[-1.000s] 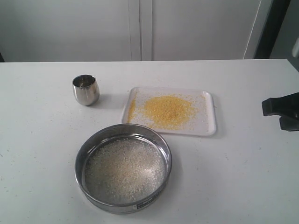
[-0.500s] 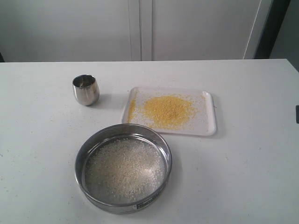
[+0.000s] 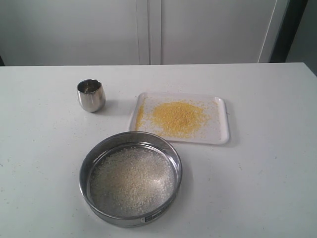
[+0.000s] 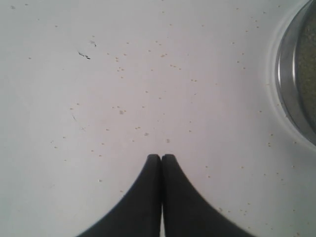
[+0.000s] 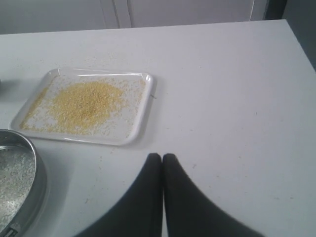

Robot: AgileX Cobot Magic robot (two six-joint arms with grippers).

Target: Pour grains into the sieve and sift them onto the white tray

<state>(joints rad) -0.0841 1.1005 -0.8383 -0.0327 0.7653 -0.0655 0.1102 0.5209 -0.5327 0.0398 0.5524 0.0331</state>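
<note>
- Broadly, the white table (image 3: 257, 173) fills the exterior view, dusted with stray specks. Neither arm shows in that view.
- Lower centre, the sieve (image 3: 114, 218) rests flat on the table, just below the tray and up against its corner. Whitish grains (image 3: 132, 181) cover its mesh.
- Right of centre, the white tray (image 3: 220, 124) carries a heap of yellow grains (image 3: 178, 118), with a thin streak along its left edge.
- Upper left, the steel cup (image 3: 91, 95) stands upright, well apart from both.
- Pouring and sifting look done, with fine grains on the tray and coarse ones left in the sieve. Little seems left to do.
- The left gripper (image 4: 161, 157) hangs over bare table near the sieve's rim, fingers pressed together and empty.
- The right gripper (image 5: 162, 156) faces the tray from well back, fingers together, holding nothing.
</note>
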